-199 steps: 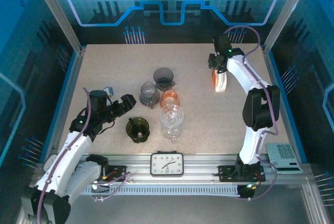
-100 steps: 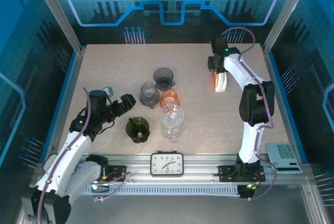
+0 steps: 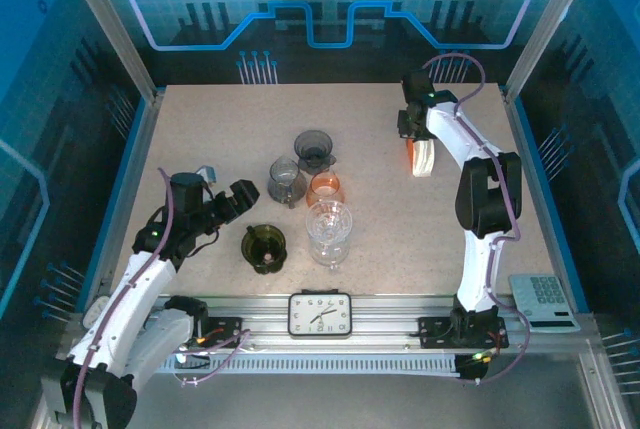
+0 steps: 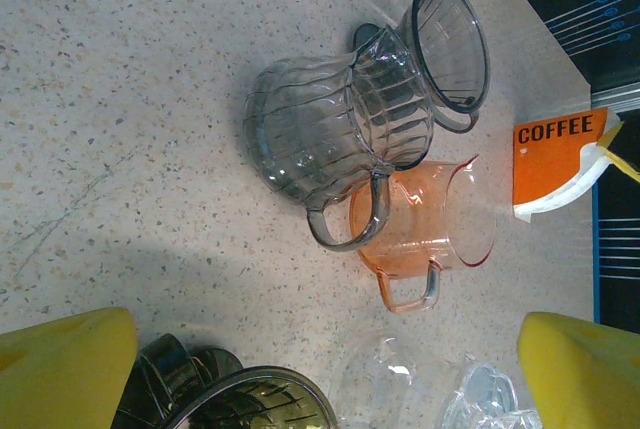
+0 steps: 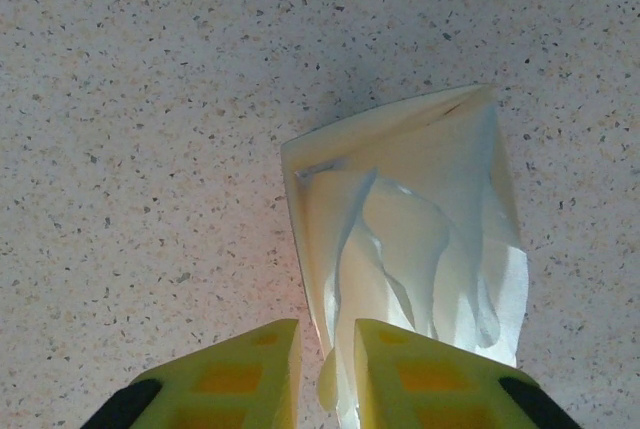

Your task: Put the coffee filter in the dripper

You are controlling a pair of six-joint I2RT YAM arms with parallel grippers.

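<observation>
A stack of white coffee filters [image 5: 420,219] stands in an orange pack labelled COFFEE [image 3: 420,156] at the far right of the table. My right gripper [image 5: 327,334] is at the pack's far edge, its yellow fingers a narrow gap apart. A filter edge sits in that gap against the right finger [image 5: 420,369], and a strip of table shows beside the left one. Mid-table stand a dark grey dripper [image 3: 314,149], an olive dripper [image 3: 263,247] and a clear one [image 3: 329,229]. My left gripper [image 3: 240,199] hovers wide open just left of them, holding nothing.
A grey ribbed jug [image 4: 320,129] and an orange jug [image 4: 425,234] stand between the drippers. A clock [image 3: 320,313] lies at the near edge, and a calculator [image 3: 545,299] is at the near right. Blue rails line both table sides.
The right gripper's fingers have drawn closer together around the filter edge and the right arm's elbow has shifted slightly. The left arm and the drippers have not moved.
</observation>
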